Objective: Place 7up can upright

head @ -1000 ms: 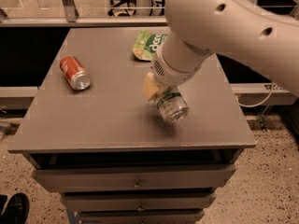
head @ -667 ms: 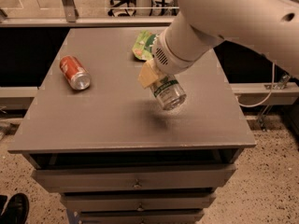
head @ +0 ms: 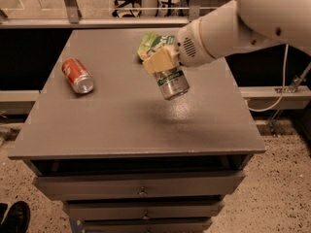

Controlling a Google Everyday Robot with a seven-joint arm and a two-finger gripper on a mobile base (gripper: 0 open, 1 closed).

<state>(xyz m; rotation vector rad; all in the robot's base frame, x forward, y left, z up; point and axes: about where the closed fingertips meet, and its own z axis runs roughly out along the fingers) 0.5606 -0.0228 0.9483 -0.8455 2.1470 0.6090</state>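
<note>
Grey laminate covered the worktop [head: 112, 130], a square surface sitting over a stack of drawers [head: 141, 184] with small knobs. A white arm [head: 233, 23] reached in from the upper right, and its end effector [head: 166, 70] hung over the middle of the worktop, towards the far side. One cream-coloured finger [head: 156, 61] showed at the left of the grasp, pressed against the side of the 7up can [head: 172, 82]. The other finger was hidden behind the can, so the end effector was pinching it.

The 7up can was held clear of the surface and tilted, with its silver end pointing down and to the right, towards the camera. A soft shadow lay on the worktop below it. Whether that lower end was the top or the base could not be told.

Just behind the end effector, a green snack bag [head: 150, 42] lay near the far edge. A red-orange can [head: 77, 75] rested on its side at the left of the worktop, well apart from the held can. On the floor at the lower left was a dark shoe [head: 17, 216].
</note>
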